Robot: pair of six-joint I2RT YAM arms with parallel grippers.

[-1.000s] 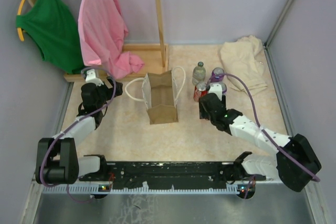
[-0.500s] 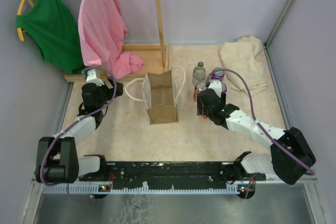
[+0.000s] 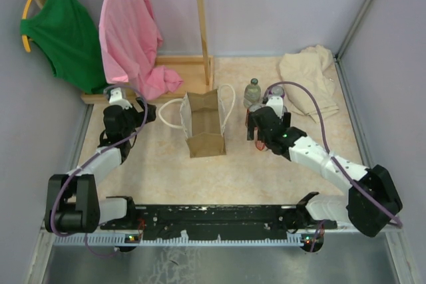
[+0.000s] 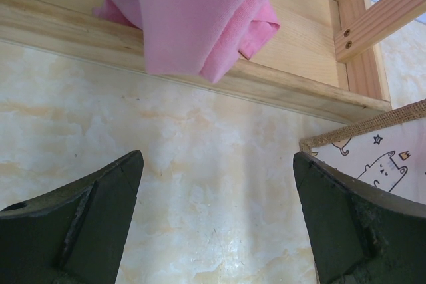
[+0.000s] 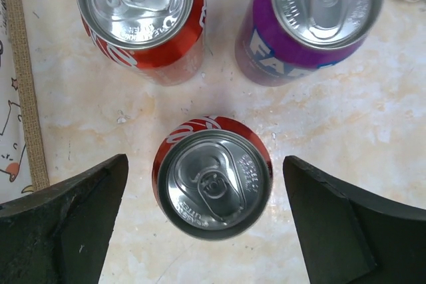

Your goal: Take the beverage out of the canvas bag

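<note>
The right hand point(image 5: 205, 167) is spread wide and has hold of nothing. Its two dark fingers point(image 5: 66, 224) stand either side of a red can point(image 5: 213, 177), with bare surface point(image 5: 346, 118) showing in the gap on both sides, so neither finger touches it. That can stands upright, tab up, out on the surface and just to the right of the bag point(image 3: 205, 124). The wrist view catches only the bag's woven edge strip and a sliver of its white printed side along its left border.

Just beyond the red can stand two more: a second red can point(image 5: 140, 18) nearer the bag and a purple can point(image 5: 313, 21) beside it, both upright and set apart from one another. From above, a clear bottle point(image 3: 252, 91) stands at the far side of this cluster, and a crumpled beige cloth point(image 3: 309, 78) lies further off towards the right corner.

The bag sits in the middle of the surface with its white handles point(image 3: 229, 104) splayed to either side. I cannot tell from here whether anything is inside it.

The left hand point(image 4: 217, 164) is over on the other side of the bag, also wide open and empty, above bare surface. Ahead of it are a wooden rack base point(image 4: 313, 38) with a pink garment point(image 4: 206, 11) draped onto it; a corner of the bag shows at the right of that view. A green garment point(image 3: 56, 31) hangs at the far left.
</note>
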